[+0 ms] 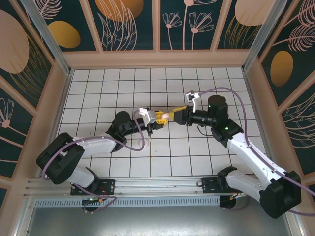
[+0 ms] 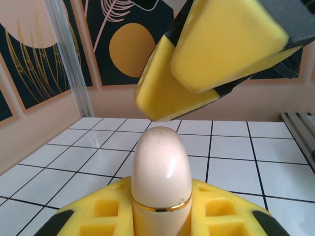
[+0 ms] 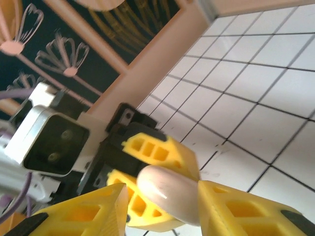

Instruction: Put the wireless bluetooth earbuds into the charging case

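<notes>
While both arms are reaching in over the middle of the white tiled table [image 1: 123,83], the left gripper [image 1: 158,117] is holding a charging case [image 1: 170,116] up in the air. The case is a smooth, pale pinkish-cream, egg-shaped shell with a thin gold band around it.

From the top camera, its long axis is lying nearly level, running from 9 o'clock to 3 o'clock. The rounded end is pointing toward 3 o'clock, at the right gripper [image 1: 180,111], which is sitting just beside it.

From the left wrist camera, the case is standing upright, with its dome pointing to 12 o'clock. The left gripper's yellow fingers [image 2: 98,211] are pressing in on its lower part from 9 and 3 o'clock, with the gold band sitting between them. The right gripper's two yellow pads [image 2: 226,44] are hanging at 12 o'clock, with a sliver of table showing between the lower pad and the dome.

From the right wrist camera, the right gripper's fingers [image 3: 83,214] are standing moderately apart at 7 and 5 o'clock. The rounded end of the case is showing in the gap between them. Beyond it, the left gripper's fingers are gripping the far end, toward 10 o'clock.
</notes>
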Tool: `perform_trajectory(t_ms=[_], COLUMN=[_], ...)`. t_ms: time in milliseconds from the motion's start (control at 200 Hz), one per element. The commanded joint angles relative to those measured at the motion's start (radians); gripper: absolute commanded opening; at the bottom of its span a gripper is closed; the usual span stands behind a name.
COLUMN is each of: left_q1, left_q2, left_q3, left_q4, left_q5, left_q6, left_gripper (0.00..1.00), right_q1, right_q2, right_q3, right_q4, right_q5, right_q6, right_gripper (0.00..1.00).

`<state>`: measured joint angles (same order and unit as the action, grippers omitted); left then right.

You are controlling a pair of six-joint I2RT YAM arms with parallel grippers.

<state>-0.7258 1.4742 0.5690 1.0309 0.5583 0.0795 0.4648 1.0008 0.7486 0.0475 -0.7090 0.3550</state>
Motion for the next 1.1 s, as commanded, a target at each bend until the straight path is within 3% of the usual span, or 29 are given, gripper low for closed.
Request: perform_trajectory(t_ms=[0, 335, 801, 1096], left_q1=[0.004, 0.003, 0.003, 0.004], left_q2=[-0.014, 0.113, 0.347, 0.462], left_q3=[0.045, 0.206, 0.538, 0.651], left_q4=[-0.070, -0.244, -0.578, -0.731], left_q5=[-0.046, -0.100, -0.094, -0.095], left_q6=[-0.054, -0.388, -0.754, -0.842], left_gripper=[0.11, 0.10, 0.10, 0.12], right_q1=[-0.055, -0.178, -0.189, -0.189], right_q2=[-0.012, -0.008, -0.040, -0.053], right_q3=[-0.011, -0.050, -0.107, -0.140], right_q4=[-0.022, -0.136, -0.196, -0.178], right_q5=[0.140, 0.428, 0.519, 0.499], right_q6=[0.068, 0.198, 0.244, 0.260], right_gripper=[0.43, 0.43, 0.44, 0.44])
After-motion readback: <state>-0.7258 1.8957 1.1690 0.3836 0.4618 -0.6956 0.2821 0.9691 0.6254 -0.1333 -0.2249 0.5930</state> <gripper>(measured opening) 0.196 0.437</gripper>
